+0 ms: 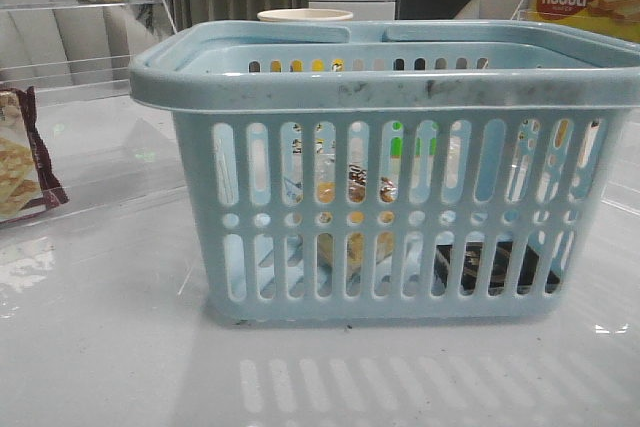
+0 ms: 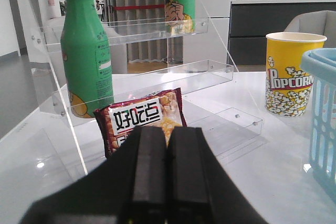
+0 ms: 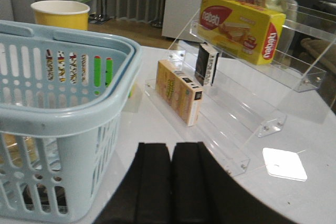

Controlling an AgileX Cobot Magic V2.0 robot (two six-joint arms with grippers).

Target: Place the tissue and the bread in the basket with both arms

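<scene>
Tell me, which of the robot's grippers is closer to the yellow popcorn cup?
Left, probably. The left gripper faces the clear rack and snack packet, with the popcorn cup off to the right. The right gripper sits at the basket's other side, with the cup beyond it.

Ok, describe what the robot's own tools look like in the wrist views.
Both look alike: the left tool and the right tool each have two matte black, flat rectangular fingers on a wider black body. No cables, markings or other colours show; the front view shows neither arm.

Low front camera close against basket point(image 1: 380, 87); wrist cameras flanking.
</scene>
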